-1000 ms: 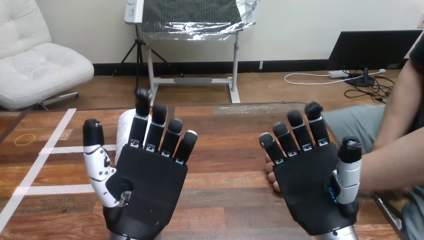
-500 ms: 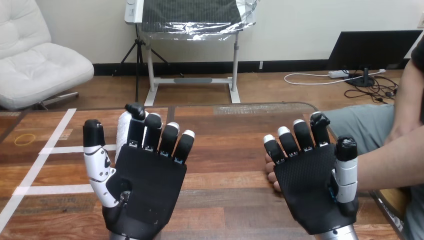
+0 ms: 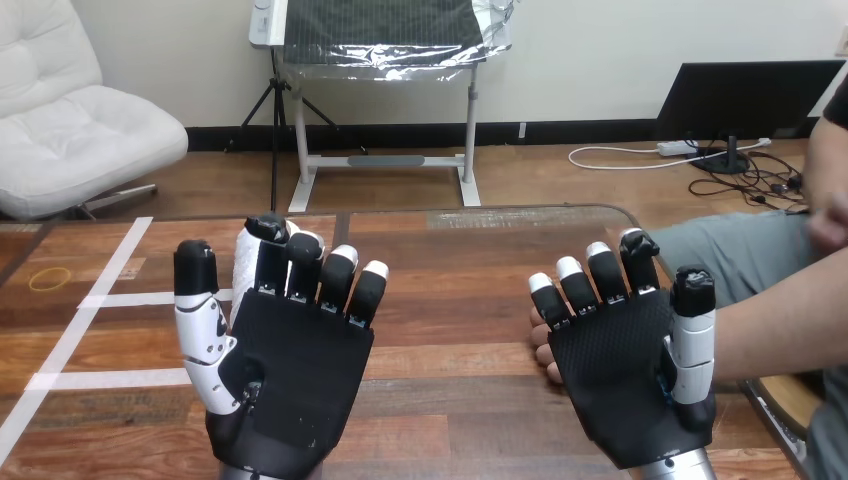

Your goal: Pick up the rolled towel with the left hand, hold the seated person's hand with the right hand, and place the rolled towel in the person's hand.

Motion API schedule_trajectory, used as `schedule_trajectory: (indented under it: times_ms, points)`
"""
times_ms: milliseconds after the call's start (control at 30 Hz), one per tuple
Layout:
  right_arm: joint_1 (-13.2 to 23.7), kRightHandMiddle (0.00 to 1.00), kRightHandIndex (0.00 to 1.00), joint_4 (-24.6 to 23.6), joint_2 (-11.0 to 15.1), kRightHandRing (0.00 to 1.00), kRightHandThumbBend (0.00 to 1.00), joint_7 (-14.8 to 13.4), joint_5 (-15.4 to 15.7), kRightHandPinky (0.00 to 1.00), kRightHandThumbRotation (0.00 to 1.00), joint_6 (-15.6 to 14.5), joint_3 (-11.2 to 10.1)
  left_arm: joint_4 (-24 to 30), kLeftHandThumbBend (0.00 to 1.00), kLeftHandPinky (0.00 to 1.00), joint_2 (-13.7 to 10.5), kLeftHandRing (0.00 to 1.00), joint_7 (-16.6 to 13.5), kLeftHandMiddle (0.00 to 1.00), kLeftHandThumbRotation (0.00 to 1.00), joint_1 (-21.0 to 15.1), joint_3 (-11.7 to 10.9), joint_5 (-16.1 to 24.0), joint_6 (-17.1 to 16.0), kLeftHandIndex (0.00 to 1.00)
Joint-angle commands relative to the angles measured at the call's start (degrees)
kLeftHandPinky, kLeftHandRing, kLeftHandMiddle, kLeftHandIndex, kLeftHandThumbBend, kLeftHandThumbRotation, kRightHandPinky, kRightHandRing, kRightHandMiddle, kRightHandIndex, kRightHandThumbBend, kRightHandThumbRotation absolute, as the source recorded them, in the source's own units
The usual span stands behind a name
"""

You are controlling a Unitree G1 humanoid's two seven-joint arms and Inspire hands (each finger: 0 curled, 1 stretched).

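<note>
Both hands are up, palms toward me, fingers loose, only the tips bent, gripping nothing. My left hand (image 3: 285,350) hovers before the rolled towel (image 3: 246,262) on the counter (image 3: 450,300), and my right hand (image 3: 625,370) fronts the person's hand (image 3: 541,345). Pickup's not made, I'd say. Next, the left must close round that towel.
</note>
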State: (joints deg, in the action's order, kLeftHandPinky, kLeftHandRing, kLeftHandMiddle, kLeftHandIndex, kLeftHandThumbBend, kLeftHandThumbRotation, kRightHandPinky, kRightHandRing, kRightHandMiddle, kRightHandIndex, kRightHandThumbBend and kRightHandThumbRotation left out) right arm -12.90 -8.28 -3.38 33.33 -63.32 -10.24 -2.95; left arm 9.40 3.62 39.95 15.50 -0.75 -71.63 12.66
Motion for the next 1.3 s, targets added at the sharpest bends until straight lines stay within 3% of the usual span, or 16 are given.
schedule_trajectory:
  times_ms: [0, 367, 567, 767, 800, 867, 933, 1000, 1067, 1133, 1200, 1233, 1267]
  points:
    - [4.0, 0.38, 0.40, -1.1, -4.3, 0.32, 0.93, 0.3, -0.8, 0.27, 0.17, 0.9, -0.7, 1.3, 0.59, 0.38, 5.8, 0.43, -0.2, 0.48, 0.45, 3.3, 0.1, -0.4, -0.5, 0.49]
    - [4.1, 0.39, 0.41, -0.8, -4.2, 0.32, 0.92, 0.8, -0.2, 0.27, 0.19, 1.5, -0.8, 1.4, 0.58, 0.37, 5.8, 0.43, -0.3, 0.49, 0.45, 3.4, 0.2, -0.6, -0.3, 0.50]
    - [4.0, 0.39, 0.42, -0.8, -4.3, 0.33, 0.91, 0.9, -1.1, 0.27, 0.18, 0.9, -0.8, 1.4, 0.57, 0.38, 5.7, 0.44, 0.2, 0.50, 0.46, 3.4, 0.3, 1.5, -1.8, 0.51]
    - [3.9, 0.40, 0.42, -0.9, -4.2, 0.33, 0.90, 0.9, -1.0, 0.28, 0.18, 0.9, -0.7, 4.2, 0.55, 0.44, 5.6, 0.50, -3.1, 0.56, 0.55, 5.1, 1.6, 14.5, -11.2, 0.55]
    - [3.9, 0.40, 0.42, -0.9, -4.1, 0.33, 0.90, 1.1, -0.8, 0.28, 0.18, 1.0, -0.7, 4.7, 0.54, 0.44, 5.5, 0.51, -4.4, 0.57, 0.56, 5.4, 1.9, 19.9, -15.0, 0.56]
    - [3.9, 0.40, 0.42, -0.8, -4.1, 0.34, 0.89, 1.3, -0.7, 0.28, 0.19, 1.2, -0.7, 5.1, 0.54, 0.48, 5.4, 0.54, -5.9, 0.60, 0.57, 5.7, 2.3, 25.8, -19.3, 0.58]
    - [3.9, 0.40, 0.42, -0.8, -4.0, 0.34, 0.89, 1.3, -0.7, 0.29, 0.19, 1.2, -0.8, 5.2, 0.54, 0.51, 5.6, 0.57, -8.8, 0.63, 0.57, 6.0, 2.3, 34.9, -25.7, 0.61]
    - [3.9, 0.41, 0.42, -0.8, -4.1, 0.34, 0.89, 1.3, -0.8, 0.29, 0.19, 1.2, -0.8, 4.9, 0.54, 0.54, 6.0, 0.59, -11.0, 0.66, 0.57, 6.0, 2.1, 41.1, -30.5, 0.64]
    - [3.9, 0.41, 0.42, -0.8, -4.1, 0.34, 0.88, 1.2, -0.7, 0.29, 0.19, 1.2, -0.8, 4.5, 0.55, 0.59, 6.4, 0.63, -12.4, 0.70, 0.52, 5.9, 2.0, 44.7, -33.7, 0.69]
    - [3.9, 0.41, 0.42, -0.8, -4.1, 0.35, 0.88, 1.2, -0.7, 0.29, 0.19, 1.2, -0.8, 3.7, 0.56, 0.61, 6.3, 0.66, -15.4, 0.72, 0.50, 5.5, 1.1, 52.6, -38.9, 0.72]
    - [3.9, 0.41, 0.43, -0.7, -4.1, 0.35, 0.88, 1.4, -0.6, 0.30, 0.19, 1.3, -0.8, 3.3, 0.56, 0.62, 6.4, 0.68, -17.2, 0.74, 0.50, 5.2, 0.7, 56.6, -41.9, 0.74]
    - [4.0, 0.42, 0.42, -0.5, -4.1, 0.36, 0.87, 1.6, -0.7, 0.30, 0.19, 1.3, -0.8, 3.4, 0.58, 0.67, 6.7, 0.73, -21.2, 0.79, 0.43, 4.7, 0.1, 62.2, -44.1, 0.81]
    - [4.0, 0.42, 0.42, -0.4, -4.1, 0.36, 0.87, 1.8, -0.7, 0.30, 0.19, 1.2, -0.8, 3.5, 0.59, 0.68, 6.9, 0.74, -24.2, 0.80, 0.43, 4.4, -0.3, 66.4, -45.7, 0.82]
